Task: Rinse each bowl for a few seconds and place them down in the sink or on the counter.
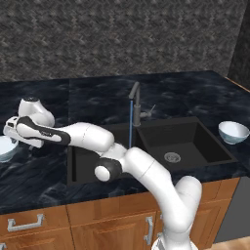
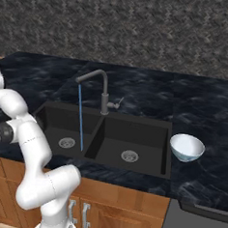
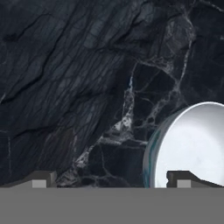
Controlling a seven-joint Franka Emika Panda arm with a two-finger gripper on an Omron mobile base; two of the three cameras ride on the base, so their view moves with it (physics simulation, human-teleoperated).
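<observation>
End effector [image 3: 112, 180]: seen in the hand view with its two dark fingertips spread wide and a bowl's near rim between them, so it is released; one fingertip [image 3: 186, 178] is seen in front of the bowl's rim, the other over bare marble. Contact with the bowl cannot be told.
Arm: stretched low from the base toward the left end of the surface in the left base view, the hand lying just beside the left bowl.
Left bowl [image 1: 6, 149]: set upright on the surface at the far left edge of the left base view, left of the sink; partly cut off by the frame. In the hand view its pale glossy inside [image 3: 192, 144] is shown at the lower right.
Right bowl [image 2: 186, 147]: set upright on the surface just beside the right rim of the sink; also seen in the left base view [image 1: 233, 132], well apart from the arm.
Sink [image 2: 149, 123]: black double basin, a silver drain seen in each basin.
Faucet [image 2: 103, 93]: dark gooseneck, its spout turned over the left basin; a thin blue stream of water [image 2: 80, 118] is seen falling into that basin.
Surface [image 2: 208, 109]: glossy black marble with pale veining, above brown cabinets [image 1: 97, 224] with silver handles.
</observation>
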